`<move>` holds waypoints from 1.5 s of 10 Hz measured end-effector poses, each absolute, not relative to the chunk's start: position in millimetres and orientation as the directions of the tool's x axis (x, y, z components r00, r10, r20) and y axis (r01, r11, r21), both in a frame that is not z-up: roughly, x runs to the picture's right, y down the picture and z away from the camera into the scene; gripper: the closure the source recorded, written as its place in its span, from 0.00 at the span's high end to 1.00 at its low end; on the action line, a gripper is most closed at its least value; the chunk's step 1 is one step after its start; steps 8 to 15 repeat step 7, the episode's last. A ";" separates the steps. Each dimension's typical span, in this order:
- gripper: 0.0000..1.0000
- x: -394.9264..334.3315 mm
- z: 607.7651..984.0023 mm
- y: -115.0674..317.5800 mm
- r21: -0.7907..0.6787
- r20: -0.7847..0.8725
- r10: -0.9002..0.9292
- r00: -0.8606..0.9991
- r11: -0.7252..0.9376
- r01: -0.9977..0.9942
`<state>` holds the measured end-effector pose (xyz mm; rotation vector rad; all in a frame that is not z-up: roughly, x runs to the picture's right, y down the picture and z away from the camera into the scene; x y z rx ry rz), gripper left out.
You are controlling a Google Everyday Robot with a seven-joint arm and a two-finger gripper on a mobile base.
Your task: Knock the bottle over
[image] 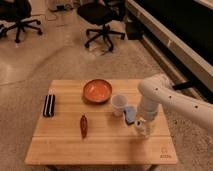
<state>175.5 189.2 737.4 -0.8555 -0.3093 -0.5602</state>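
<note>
single view | high, angled down | table point(60, 145), gripper point(142, 125) near right edge

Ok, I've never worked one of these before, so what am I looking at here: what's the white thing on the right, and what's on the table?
The white thing is the robot's single arm, reaching in from the right. Its gripper hangs at the arm's lower end, right at the small clear bottle, which looks tilted near the table's right front. There is one picture, taken from above and in front of the wooden table. On it lie an orange bowl, a translucent white cup, a blue object beside the cup, a dark flat object at the left, and a small reddish item in the middle. Whether anything is held cannot be told.
</note>
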 end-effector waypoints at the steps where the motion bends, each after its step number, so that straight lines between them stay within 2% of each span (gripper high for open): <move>1: 0.65 167.1 735.8 191.7 -0.622 0.483 -0.332 0.810 0.520 0.585; 5: 0.65 132.2 733.8 197.1 -0.601 0.538 -0.293 0.791 0.524 0.603; 15: 0.65 131.1 733.6 195.4 -0.590 0.546 -0.284 0.788 0.538 0.602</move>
